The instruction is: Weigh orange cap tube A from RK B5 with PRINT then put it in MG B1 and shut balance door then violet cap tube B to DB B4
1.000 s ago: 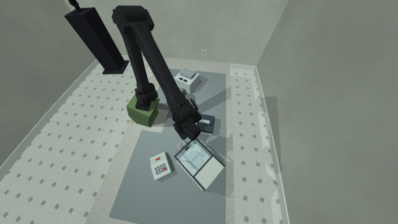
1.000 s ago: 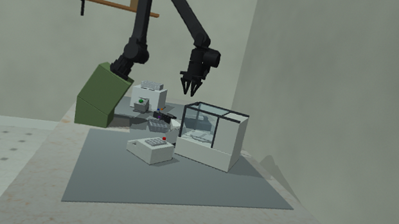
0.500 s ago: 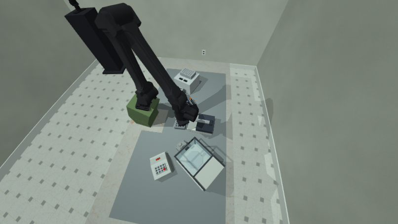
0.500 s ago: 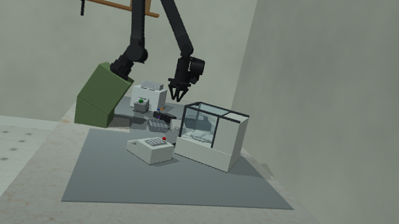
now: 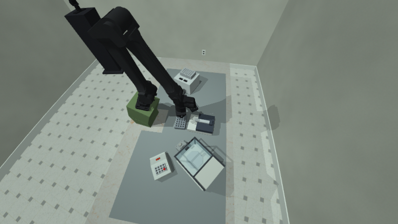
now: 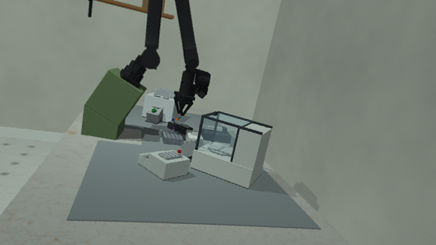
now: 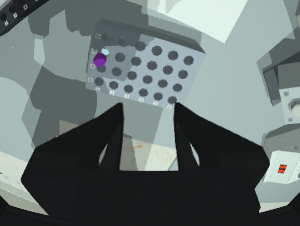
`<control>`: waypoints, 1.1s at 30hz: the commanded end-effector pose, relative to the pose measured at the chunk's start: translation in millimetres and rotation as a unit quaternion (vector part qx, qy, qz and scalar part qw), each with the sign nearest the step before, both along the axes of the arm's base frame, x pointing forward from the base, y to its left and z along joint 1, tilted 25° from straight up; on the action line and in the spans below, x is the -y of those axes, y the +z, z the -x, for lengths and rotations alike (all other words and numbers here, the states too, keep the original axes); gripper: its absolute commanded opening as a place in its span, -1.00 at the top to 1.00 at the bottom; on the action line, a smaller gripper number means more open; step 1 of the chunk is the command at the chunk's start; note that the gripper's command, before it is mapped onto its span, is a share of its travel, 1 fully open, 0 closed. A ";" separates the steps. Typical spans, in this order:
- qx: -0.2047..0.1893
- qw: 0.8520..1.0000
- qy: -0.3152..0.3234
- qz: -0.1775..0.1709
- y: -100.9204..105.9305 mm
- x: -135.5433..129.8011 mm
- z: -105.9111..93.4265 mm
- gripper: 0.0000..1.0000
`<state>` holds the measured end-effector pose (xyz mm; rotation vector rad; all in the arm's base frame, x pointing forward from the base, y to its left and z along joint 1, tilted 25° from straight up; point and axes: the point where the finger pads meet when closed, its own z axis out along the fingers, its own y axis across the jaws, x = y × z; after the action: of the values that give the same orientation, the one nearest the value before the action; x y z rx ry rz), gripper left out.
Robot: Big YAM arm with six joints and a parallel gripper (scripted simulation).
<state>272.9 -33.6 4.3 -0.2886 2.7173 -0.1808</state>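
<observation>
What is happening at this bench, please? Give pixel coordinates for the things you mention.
A black robot arm reaches over the tube rack [image 5: 180,122] [image 6: 172,137] [image 7: 145,70]. Its fingers [image 6: 182,112] stand partly open with nothing between them. A tube with a violet cap [image 6: 173,128] [image 7: 99,60] stands in the rack, so it is not yet in the dry block [image 5: 161,167] [image 6: 167,160]. The glass balance [image 5: 209,172] [image 6: 229,149] stands on the mat.

Dim, greenish light is spread evenly over the room; soft shadows fall rightward from the glass box [image 5: 199,164] [image 6: 231,150] in the overhead view. Small tubes beyond it look jagged. The wrist view is coarser, its outer parts appearing bowed.
</observation>
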 end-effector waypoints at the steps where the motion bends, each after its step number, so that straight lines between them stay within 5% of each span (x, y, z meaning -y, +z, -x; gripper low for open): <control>1: 0.014 0.997 -0.077 -0.023 -16.9 -20.3 -9.2 0.28; 10: 0.025 0.990 -0.129 -0.049 -45.2 -62.1 -15.2 0.28; 33: 0.021 0.990 -0.131 -0.046 -38.8 -48.8 -8.3 0.28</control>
<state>283.4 18.9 -37.4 0.0946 2.7058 -0.1326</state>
